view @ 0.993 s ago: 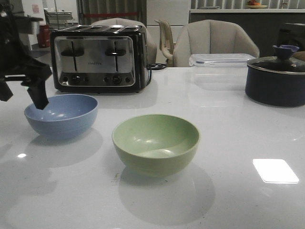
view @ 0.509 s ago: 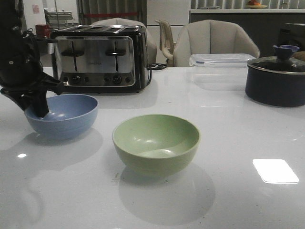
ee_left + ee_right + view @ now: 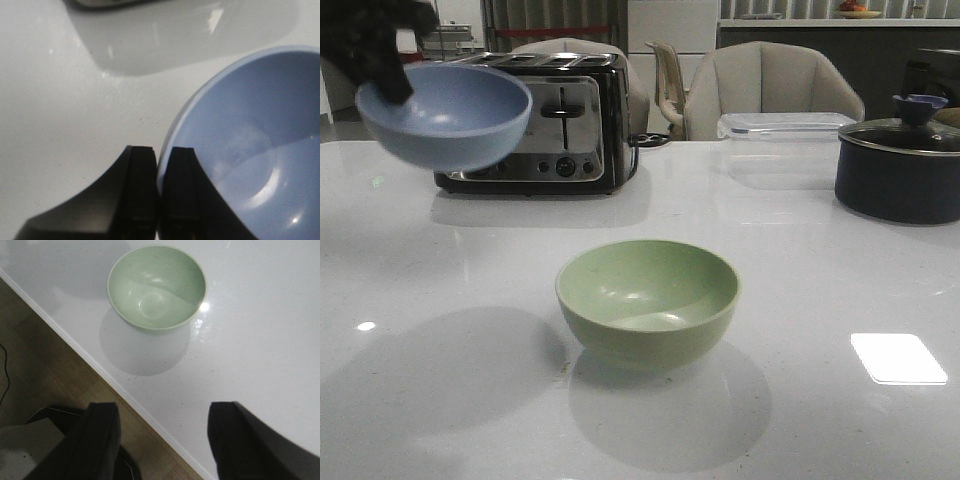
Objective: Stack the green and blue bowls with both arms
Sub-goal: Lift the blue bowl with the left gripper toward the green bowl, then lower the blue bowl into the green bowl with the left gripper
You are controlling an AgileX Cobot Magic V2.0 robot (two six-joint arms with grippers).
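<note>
The blue bowl, round, matte and smooth-walled, hangs clear of the glossy white table, tilted, in front of the chrome toaster. The left claw pinches its rim, one dark finger outside the wall and one inside. The pale green bowl, of like shape, sits upright on the table ahead of the right claw, which is spread wide and apparently holds nothing.
</note>
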